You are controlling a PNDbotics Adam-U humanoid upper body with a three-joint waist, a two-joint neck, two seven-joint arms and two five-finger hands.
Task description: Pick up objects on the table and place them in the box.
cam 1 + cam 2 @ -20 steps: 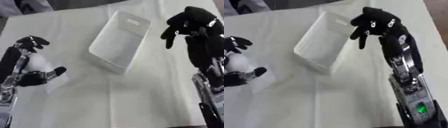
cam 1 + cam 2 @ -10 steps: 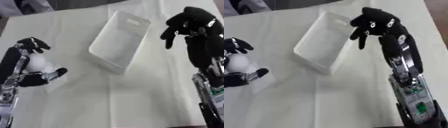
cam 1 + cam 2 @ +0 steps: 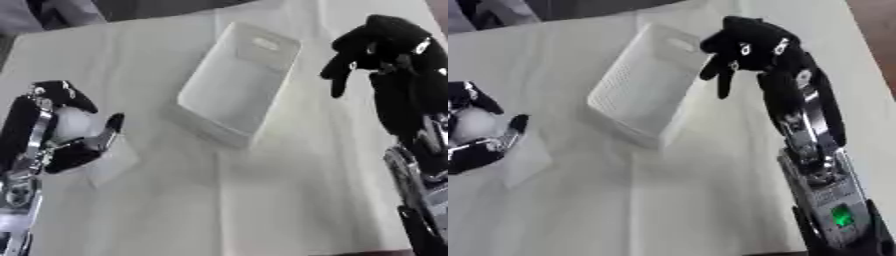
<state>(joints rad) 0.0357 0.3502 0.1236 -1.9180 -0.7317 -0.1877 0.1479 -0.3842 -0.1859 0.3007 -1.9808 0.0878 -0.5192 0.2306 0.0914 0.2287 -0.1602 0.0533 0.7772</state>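
A white openwork box (image 3: 238, 82) lies aslant at the middle of the white table. My left hand (image 3: 54, 127) is at the left, its black fingers and thumb curled round a pale white rounded object (image 3: 72, 123). It hangs just above the cloth, well left of the box. My right hand (image 3: 750, 47) hovers at the box's right rim, fingers bent downward and holding nothing.
A white cloth (image 3: 262, 195) covers the table, with open room in front of the box. The table's right edge and a brown floor (image 3: 877, 30) show at the far right. Someone's clothing (image 3: 48, 12) shows at the far left edge.
My left hand has closed more tightly round the white object. The right hand has stayed in place.
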